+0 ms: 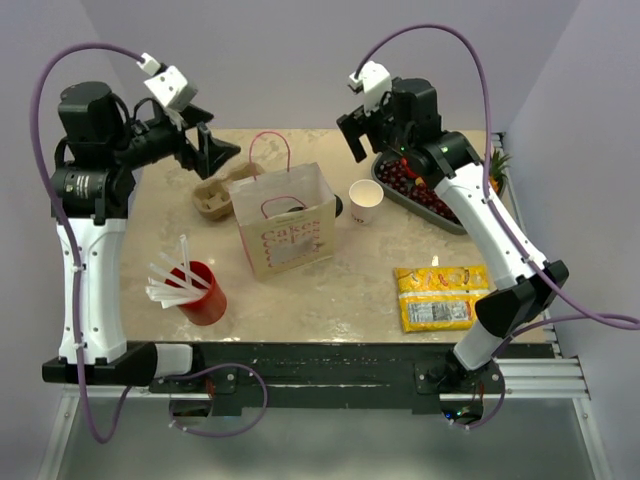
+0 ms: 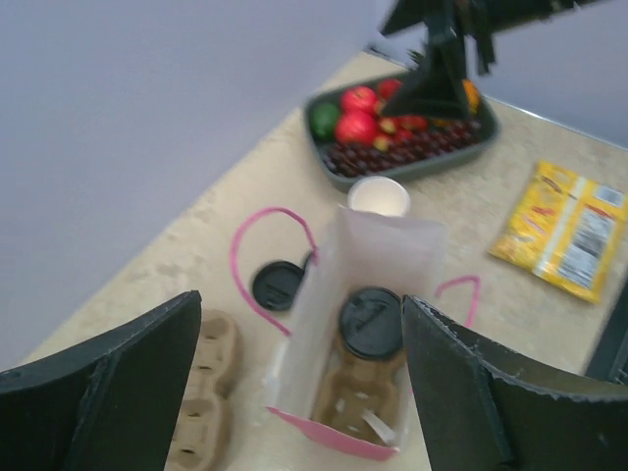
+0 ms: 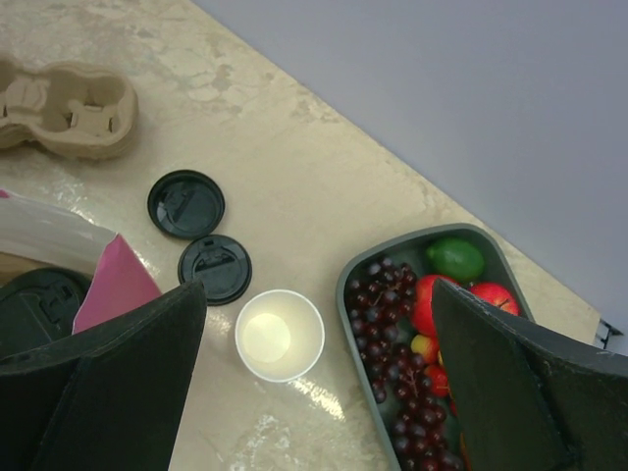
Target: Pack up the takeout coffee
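Note:
The takeout coffee shows only as its black lid (image 2: 371,321); it stands in a cardboard carrier inside the open paper bag (image 1: 285,225). The cup's side is hidden by the bag walls. In the right wrist view its lid (image 3: 34,309) shows at the left edge behind the bag's pink rim. My left gripper (image 1: 210,150) is open and empty, held high above the bag (image 2: 302,302). My right gripper (image 1: 355,135) is open and empty, high above a lidless white cup (image 3: 280,335) to the right of the bag.
Two spare black lids (image 3: 185,203) (image 3: 215,268) lie behind the bag. An empty cardboard carrier (image 1: 215,195) sits to its left. A grey fruit tray (image 1: 452,221) stands at the back right, a yellow packet (image 1: 440,297) at the front right, and a red cup with straws (image 1: 200,292) at the front left.

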Controlling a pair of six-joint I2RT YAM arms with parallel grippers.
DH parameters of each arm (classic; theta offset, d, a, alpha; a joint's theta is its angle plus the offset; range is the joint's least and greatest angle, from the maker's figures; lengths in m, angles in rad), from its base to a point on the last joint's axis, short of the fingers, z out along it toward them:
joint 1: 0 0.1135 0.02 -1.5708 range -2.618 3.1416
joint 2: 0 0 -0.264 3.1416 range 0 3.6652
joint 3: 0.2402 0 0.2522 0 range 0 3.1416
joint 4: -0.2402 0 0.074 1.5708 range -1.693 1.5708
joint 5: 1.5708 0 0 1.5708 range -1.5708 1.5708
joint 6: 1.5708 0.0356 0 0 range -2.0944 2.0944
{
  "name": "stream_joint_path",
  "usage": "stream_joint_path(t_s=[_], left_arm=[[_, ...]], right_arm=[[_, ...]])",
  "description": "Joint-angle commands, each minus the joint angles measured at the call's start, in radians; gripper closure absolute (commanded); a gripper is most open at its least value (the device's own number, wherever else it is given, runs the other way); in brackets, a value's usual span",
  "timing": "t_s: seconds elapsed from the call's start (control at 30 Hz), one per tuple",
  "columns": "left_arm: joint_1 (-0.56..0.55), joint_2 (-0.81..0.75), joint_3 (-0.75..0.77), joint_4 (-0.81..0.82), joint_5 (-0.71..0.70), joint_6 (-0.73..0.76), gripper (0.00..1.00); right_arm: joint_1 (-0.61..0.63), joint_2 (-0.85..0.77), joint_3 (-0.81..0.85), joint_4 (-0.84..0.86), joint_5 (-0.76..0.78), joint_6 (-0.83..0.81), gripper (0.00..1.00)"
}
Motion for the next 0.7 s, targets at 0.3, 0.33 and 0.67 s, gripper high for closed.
stream_joint_path(t_s=[0.3, 0.33, 0.67], left_arm=[[0.071, -0.013, -0.126, 0.457, -0.57, -0.182, 0.01], [0.095, 0.026, -0.114, 0.463, -0.575, -0.206, 0.01], [0.214, 0.116, -0.004, 0.561, -0.6, -0.222, 0.0]], right_arm=[[-0.007, 0.003, 0.098, 0.018, 0.51, 0.191, 0.01], [-0.006, 0.015, 0.18, 0.03, 0.534, 0.192, 0.01], [-0.007, -0.032, 0.252, 0.285, 0.599, 0.067, 0.01]])
